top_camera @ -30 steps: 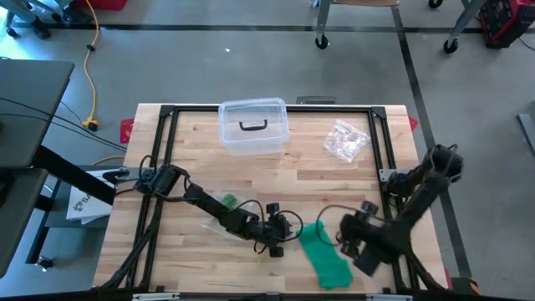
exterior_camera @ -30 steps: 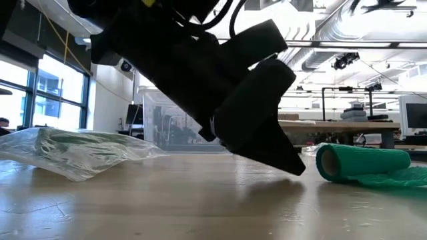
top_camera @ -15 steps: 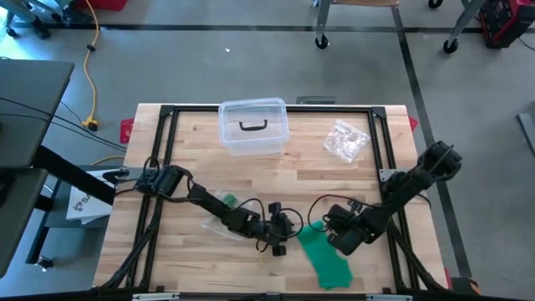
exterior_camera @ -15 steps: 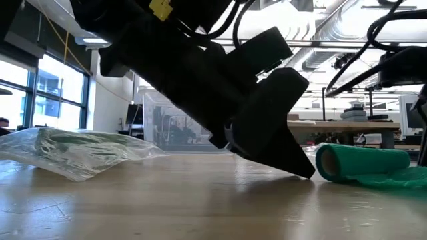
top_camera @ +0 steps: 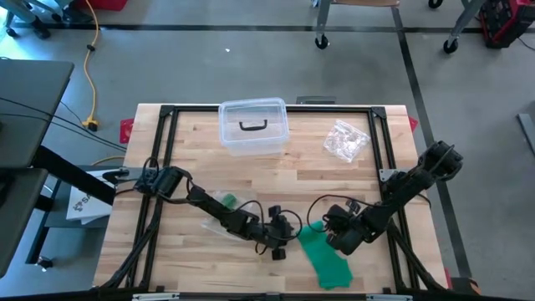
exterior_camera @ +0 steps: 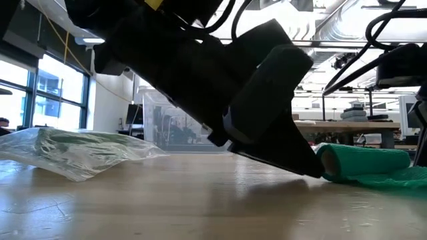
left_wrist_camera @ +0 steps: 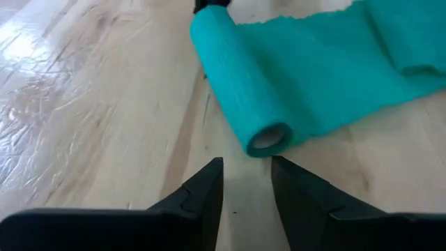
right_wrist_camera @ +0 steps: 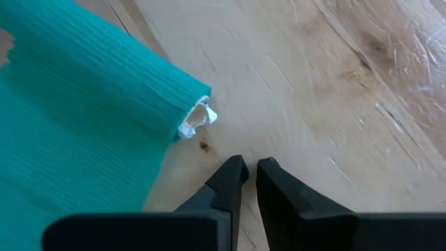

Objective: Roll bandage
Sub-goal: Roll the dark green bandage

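Clear lidded plastic box (top_camera: 253, 126) with a dark handle at the far edge of the wooden table (top_camera: 276, 180). Crinkled clear packet (top_camera: 346, 140) to its right, well apart. Another clear bag (exterior_camera: 77, 151) with green contents lying flat on the left. Yellow cable (top_camera: 90, 63) on the floor beyond.

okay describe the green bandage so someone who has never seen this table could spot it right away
Look at the wooden table and go to its near edge, right of centre, between the left gripper and the right gripper. The bandage lies flat there, one end wound into a short roll and a loose strip trailing off. It is the only teal cloth; the clear box and plastic bags lie elsewhere.
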Tool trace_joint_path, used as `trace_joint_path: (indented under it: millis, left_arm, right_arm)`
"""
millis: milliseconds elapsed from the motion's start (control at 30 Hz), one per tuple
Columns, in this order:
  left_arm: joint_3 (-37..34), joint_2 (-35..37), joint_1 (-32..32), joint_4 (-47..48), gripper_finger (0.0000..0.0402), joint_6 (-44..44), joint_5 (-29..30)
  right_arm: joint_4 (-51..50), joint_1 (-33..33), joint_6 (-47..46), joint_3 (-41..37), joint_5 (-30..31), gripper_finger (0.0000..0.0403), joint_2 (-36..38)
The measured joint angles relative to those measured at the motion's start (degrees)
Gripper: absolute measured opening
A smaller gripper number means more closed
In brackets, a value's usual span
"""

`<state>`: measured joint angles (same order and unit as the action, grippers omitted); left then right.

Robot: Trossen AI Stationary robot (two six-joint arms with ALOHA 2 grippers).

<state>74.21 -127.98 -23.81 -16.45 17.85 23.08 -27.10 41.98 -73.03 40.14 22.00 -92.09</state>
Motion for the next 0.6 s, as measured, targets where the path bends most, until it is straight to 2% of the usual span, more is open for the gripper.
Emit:
trace_joint_path:
  millis: [167,600]
  left_arm:
    - [0.0,-0.02,0.78,0.14,0.0133,3.11,1.55]
    - [0.0,-0.02,1.33,-3.0,0.0133,4.09,1.91]
  right_arm:
    - [1.46,0.0,0.68,-0.07,0.55,0.0038,-0.08]
    - [4.34,-0.02,2.17,-0.13,0.44,0.0038,-0.18]
